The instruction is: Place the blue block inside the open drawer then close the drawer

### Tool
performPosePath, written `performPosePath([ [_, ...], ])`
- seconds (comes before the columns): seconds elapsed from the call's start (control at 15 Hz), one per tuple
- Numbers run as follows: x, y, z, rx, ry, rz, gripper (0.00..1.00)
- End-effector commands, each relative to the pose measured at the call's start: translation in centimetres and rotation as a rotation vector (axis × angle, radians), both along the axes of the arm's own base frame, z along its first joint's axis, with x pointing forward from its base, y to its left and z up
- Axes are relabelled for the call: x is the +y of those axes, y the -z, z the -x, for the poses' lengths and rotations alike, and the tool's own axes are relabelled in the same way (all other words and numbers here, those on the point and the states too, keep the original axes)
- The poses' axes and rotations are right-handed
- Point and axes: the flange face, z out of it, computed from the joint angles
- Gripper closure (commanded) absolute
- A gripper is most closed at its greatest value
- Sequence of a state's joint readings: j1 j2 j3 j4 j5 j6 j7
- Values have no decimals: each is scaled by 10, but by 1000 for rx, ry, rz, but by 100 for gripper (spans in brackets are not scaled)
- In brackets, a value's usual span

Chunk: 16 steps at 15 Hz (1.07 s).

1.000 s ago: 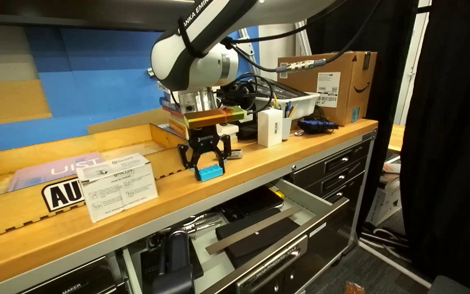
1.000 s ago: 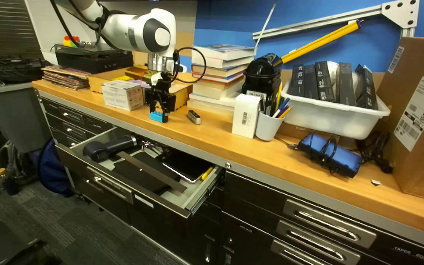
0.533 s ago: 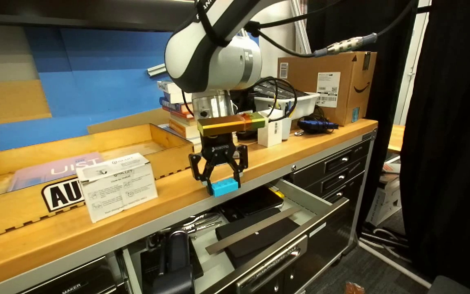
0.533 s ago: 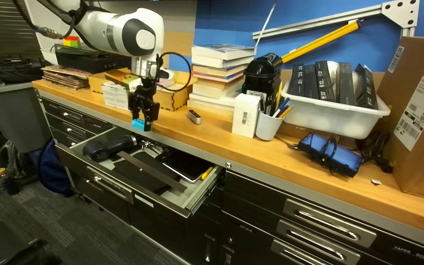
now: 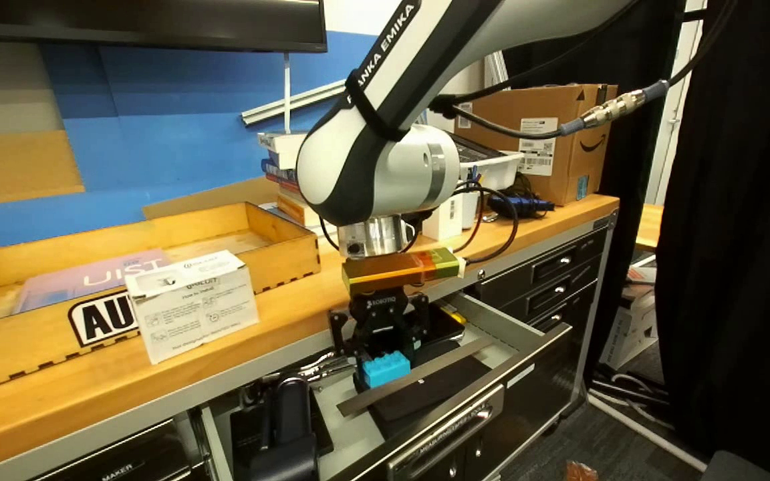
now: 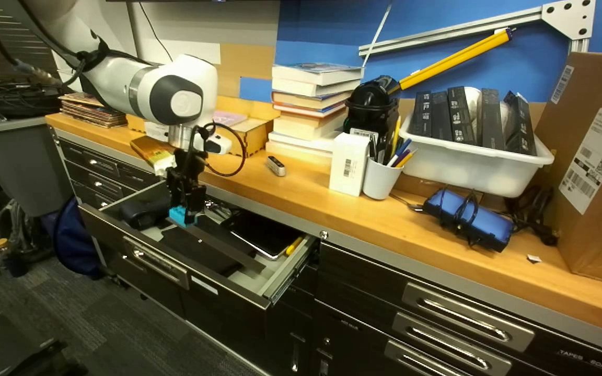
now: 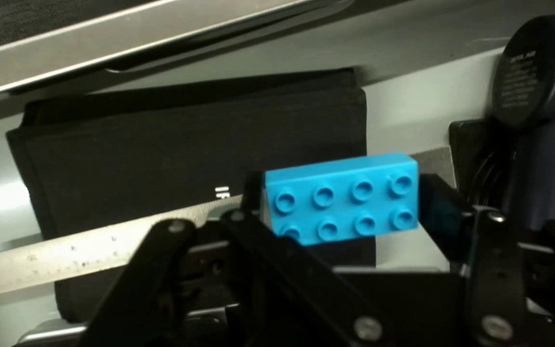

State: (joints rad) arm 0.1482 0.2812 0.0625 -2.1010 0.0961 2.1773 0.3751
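I'm over the open drawer (image 5: 502, 321), gripper (image 7: 341, 198) with its jaws snug on the blue block (image 7: 342, 212), which shows over a black sleeve (image 7: 186, 135) and the metal ruler (image 7: 89, 246) lying across it; touching or not, I can't tell. A navy tool (image 5: 291, 407) lies in there too. Up top, the white bin (image 6: 468, 169) carries dark boxes (image 6: 439, 117), the grey cup (image 6: 380, 183) pens (image 6: 401, 150), the tan tray (image 5: 11, 347) a pink sheet (image 5: 71, 277). Wooden counter (image 6: 301, 190), blue wall panel (image 5: 158, 147) behind, grey carpet (image 6: 123, 324) below. My count: one blue block, eight studs (image 7: 323, 196) in the wrist view, one metal ruler, one grey cup, two white boxes (image 5: 198, 314)
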Motion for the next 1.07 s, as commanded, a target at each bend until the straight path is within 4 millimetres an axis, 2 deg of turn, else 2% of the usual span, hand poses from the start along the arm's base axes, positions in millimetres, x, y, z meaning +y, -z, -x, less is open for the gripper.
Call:
performPosePath([
  [0.0, -3, -8, 12, -6, 26, -45, 0],
  [0.13, -10, -15, 28, 27, 26, -58, 0],
  [0.27, -21, -18, 52, 75, 43, -41, 0],
  [0.47, -37, -14, 83, 139, 81, -44, 0],
  [0.6, -44, -3, 100, 180, 110, -51, 0],
  [0.73, -51, 17, 111, 228, 132, -54, 0],
  [0.8, -55, 29, 114, 256, 144, -50, 25],
  [0.87, -57, 40, 116, 271, 159, -31, 27],
  [1.0, -58, 54, 115, 281, 167, -25, 44],
])
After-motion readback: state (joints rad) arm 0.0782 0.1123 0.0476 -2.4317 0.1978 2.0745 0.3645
